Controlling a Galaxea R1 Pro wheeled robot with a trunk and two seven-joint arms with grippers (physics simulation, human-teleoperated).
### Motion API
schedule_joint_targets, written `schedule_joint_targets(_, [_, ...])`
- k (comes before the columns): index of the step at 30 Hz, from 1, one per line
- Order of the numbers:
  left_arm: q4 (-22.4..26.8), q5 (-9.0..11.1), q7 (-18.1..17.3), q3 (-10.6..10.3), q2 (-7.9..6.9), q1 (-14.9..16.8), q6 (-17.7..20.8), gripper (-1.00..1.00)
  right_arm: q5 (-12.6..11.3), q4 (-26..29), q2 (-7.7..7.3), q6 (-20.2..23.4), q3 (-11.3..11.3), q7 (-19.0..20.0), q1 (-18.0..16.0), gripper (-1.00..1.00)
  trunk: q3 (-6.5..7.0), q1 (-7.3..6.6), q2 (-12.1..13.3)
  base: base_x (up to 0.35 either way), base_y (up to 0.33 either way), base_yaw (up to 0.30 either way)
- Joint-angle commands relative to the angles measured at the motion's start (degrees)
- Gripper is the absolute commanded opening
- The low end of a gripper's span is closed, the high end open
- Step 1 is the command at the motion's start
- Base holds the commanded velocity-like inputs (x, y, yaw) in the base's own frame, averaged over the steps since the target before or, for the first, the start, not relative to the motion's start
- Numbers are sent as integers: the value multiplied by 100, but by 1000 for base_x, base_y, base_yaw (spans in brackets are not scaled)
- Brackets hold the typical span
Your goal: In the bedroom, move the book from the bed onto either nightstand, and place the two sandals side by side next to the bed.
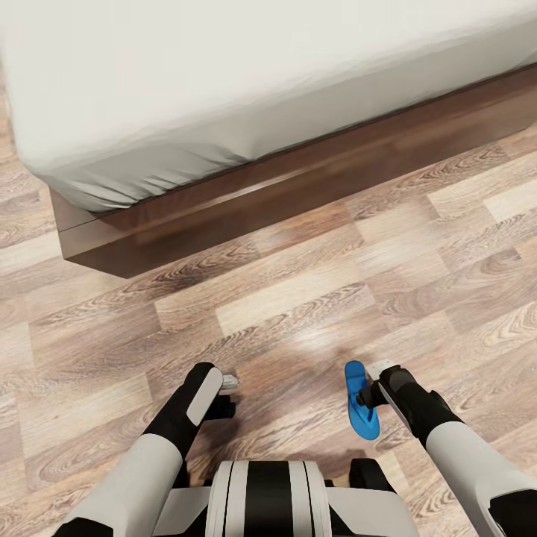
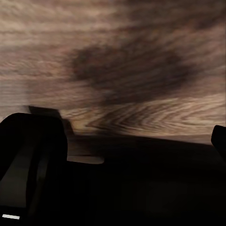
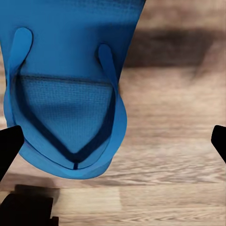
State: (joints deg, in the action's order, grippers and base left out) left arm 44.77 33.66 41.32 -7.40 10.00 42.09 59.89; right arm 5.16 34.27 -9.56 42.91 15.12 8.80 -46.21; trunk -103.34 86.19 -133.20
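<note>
Looking down from the head camera, we see a wood-plank floor (image 1: 298, 298) in mixed brown and pale tones, its boards running on a slant across the view, with a soft glare patch in the middle. Across the top lies the bed (image 1: 224, 82), a plain off-white mattress with small wrinkles along its lower edge, sitting on a dark brown wooden frame whose corner juts out at the left. Near the bottom our two arms reach forward from the trunk. The right gripper (image 1: 371, 395) is beside one bright blue sandal (image 1: 362, 399), which appears pressed against its dark fingers; the sandal stands well apart from the bed frame, with open floor between them, and we cannot tell for certain whether its sole rests on the boards or hangs just above them. In the right wrist view the sandal (image 3: 66, 94) shows its blue thong straps meeting at the toe post, its textured footbed facing the camera, and the floor (image 3: 174, 141) behind it; two dark fingertips (image 3: 9, 146) sit at opposite edges of that picture, so the jaws stand wide apart and one tip overlaps the sandal's edge. The left gripper (image 1: 227, 385) hovers over bare boards, and in the left wrist view dark shapes and shadow lie over the floor (image 2: 141, 47); we cannot tell how its jaws stand.
</note>
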Motion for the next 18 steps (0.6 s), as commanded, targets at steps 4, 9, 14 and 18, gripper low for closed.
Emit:
schedule_joint_targets(4, [5, 53, 54, -7, 0, 1, 11, 100, 54, 5, -8, 28, 21, 57, -2, 100, -3, -1, -1, 0, 0, 6])
schedule_joint_targets(9, [5, 53, 53, -7, 0, 1, 11, 100, 40, 5, -1, 33, 5, 71, -2, 100, -3, -1, -1, 0, 0, 3])
schedule_joint_targets(14, [5, 53, 54, -7, 0, 1, 11, 100, -12, 3, 7, 33, -109, 103, -2, 100, -4, -1, -1, 0, 0, 1])
schedule_joint_targets(18, [5, 53, 56, -7, 0, 1, 11, 100, -52, 2, 11, 36, -294, 156, -2, 100, -4, -1, -1, 0, 0, 0])
